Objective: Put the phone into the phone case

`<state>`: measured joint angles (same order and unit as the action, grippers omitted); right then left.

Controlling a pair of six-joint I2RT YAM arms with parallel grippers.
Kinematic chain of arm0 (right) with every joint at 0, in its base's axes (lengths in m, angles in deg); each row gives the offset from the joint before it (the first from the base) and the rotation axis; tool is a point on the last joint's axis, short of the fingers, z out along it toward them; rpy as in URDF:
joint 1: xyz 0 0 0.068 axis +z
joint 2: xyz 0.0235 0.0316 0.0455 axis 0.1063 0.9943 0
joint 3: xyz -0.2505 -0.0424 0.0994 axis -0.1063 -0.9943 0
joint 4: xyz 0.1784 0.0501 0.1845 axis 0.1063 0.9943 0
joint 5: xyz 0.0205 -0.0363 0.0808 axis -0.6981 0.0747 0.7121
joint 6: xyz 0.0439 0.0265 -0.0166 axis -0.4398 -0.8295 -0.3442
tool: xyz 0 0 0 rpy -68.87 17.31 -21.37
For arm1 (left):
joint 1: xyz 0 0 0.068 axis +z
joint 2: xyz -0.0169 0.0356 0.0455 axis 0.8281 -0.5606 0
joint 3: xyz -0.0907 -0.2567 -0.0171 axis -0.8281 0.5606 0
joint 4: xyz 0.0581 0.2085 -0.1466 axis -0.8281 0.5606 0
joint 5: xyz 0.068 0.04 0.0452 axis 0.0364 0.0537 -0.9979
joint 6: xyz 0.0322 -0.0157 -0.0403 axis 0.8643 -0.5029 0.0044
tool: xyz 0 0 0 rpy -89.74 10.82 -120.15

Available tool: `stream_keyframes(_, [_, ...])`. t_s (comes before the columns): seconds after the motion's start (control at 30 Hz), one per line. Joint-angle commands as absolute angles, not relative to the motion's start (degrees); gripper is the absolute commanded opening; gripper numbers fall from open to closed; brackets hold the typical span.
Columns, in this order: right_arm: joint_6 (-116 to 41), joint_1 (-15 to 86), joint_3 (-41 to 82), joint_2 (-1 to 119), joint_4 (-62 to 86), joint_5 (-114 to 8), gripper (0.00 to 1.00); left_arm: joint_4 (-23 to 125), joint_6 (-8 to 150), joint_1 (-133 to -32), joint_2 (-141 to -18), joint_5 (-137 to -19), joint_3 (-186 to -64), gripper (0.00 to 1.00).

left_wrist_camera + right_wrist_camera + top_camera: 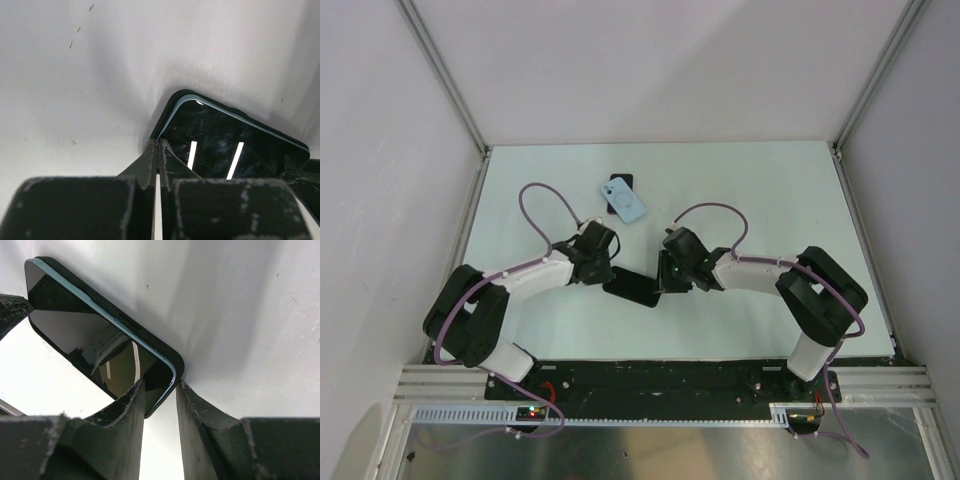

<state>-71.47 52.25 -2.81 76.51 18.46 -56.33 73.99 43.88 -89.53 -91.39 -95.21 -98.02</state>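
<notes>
Phone (632,288) | mid-table between arms | left gripper (158,148) clenched on one corner | right gripper (160,385) clamped across opposite corner, apparently to brace and press | dark rim outside teal edge judged case (131,323) | blue item (622,200) lying apart

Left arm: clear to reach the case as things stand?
Likely yes: the case lies around the phone at the left fingers, nothing between. But those fingers sit closed at the phone corner, so they must open first to grip it.

Open table (770,190) lies right of the phone case (625,203).
</notes>
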Motion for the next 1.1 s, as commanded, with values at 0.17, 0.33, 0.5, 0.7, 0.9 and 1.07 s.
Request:
stream_keyframes(0.17, [-68.0, 54.1, -1.0, 77.7, 15.0, -62.5, 0.36, 71.3, 37.0, -93.4, -97.4, -88.5, -93.4, 0.00])
stream_keyframes(0.33, [-64.2, 52.7, -0.8, 72.9, 16.9, -64.2, 0.52, 74.6, 40.5, -93.0, -92.5, -90.3, -98.6, 0.03])
stream_keyframes(0.5, [-59.4, 50.3, -0.8, 69.2, 15.7, -62.2, 0.62, 80.1, 43.4, -92.9, -86.8, -93.6, -104.5, 0.26])
stream_keyframes(0.7, [-55.3, 47.5, 2.5, 71.6, 13.9, -56.1, 0.57, 81.3, 37.7, -93.5, -79.3, -94.9, -99.2, 0.31])
stream_keyframes(0.9, [-53.8, 46.5, 8.5, 78.0, 15.9, -55.4, 0.38, 78.7, 29.3, -95.4, -73.7, -96.9, -89.0, 0.09])
stream_keyframes(1.07, [-54.7, 46.5, 11.6, 83.1, 18.8, -56.8, 0.21, 75.4, 26.6, -95.6, -73.9, -96.2, -85.9, 0.01])
